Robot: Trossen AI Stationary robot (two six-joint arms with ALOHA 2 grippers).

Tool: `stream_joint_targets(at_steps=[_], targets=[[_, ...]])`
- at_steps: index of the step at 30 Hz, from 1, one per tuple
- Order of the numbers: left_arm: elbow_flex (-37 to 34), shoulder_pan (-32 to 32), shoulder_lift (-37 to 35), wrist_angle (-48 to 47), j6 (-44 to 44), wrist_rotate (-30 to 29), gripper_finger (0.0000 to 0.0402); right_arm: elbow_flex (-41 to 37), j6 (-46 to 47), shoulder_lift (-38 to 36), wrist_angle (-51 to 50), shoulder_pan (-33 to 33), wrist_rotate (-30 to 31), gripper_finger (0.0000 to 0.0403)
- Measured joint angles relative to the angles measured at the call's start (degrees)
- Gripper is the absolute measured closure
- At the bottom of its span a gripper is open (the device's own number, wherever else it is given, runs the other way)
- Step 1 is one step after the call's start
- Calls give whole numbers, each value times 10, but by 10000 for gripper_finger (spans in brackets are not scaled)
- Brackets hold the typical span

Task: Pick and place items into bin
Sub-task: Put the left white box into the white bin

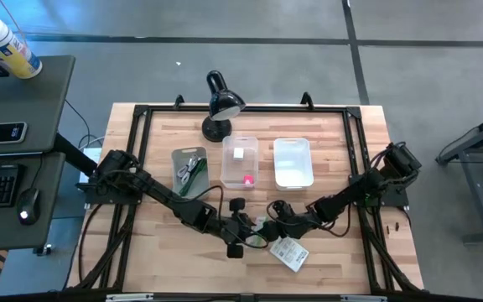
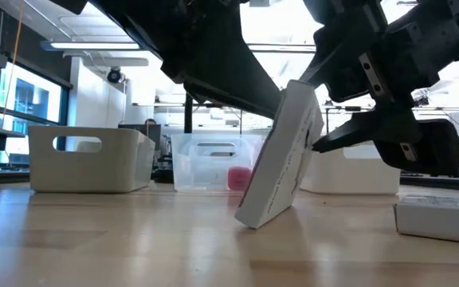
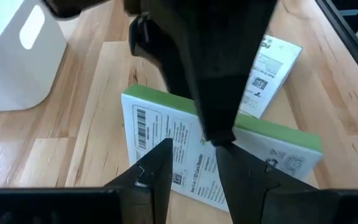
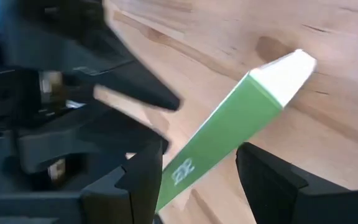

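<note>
A white printed packet [image 2: 281, 151] with a green narrow side stands tilted at the table's near middle, its lower corner [image 2: 249, 223] on the wood. My right gripper [image 4: 197, 168] is part open around it. My left gripper [image 3: 194, 155] is mostly shut, its fingertips in front of the packet's printed face [image 3: 166, 124]. A second printed packet [image 1: 290, 253] lies flat near the front edge. Three bins stand mid-table. The grey one [image 1: 174, 155] holds cords and a green stick, and the clear one [image 1: 225, 159] a pink cube [image 1: 247, 179] and a white block [image 1: 239, 153]. My right gripper has the tilted packet between its two fingers, one at each broad face, with the green narrow side [image 4: 191, 168] running between them. One fingertip [image 2: 319, 146] meets the underside face about halfway up. It comes slanting down from the table's right. I cannot tell whether my left gripper touches the packet.
A white bin [image 1: 293, 143] stands right of the clear one. A black desk lamp [image 1: 219, 105] stands at the far edge. A black frame [image 1: 141, 113] runs around the tabletop. Both arms cross close together above the near middle.
</note>
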Motion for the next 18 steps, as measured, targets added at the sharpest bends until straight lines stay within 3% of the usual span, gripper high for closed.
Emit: stream_joint_targets(at_steps=[10,18], targets=[[0,0,-1,4,26,27,289,0,5,0,-35,-10,0,222],[0,0,-1,-29,42,33,289,0,-8,0,-42,-10,0,322]])
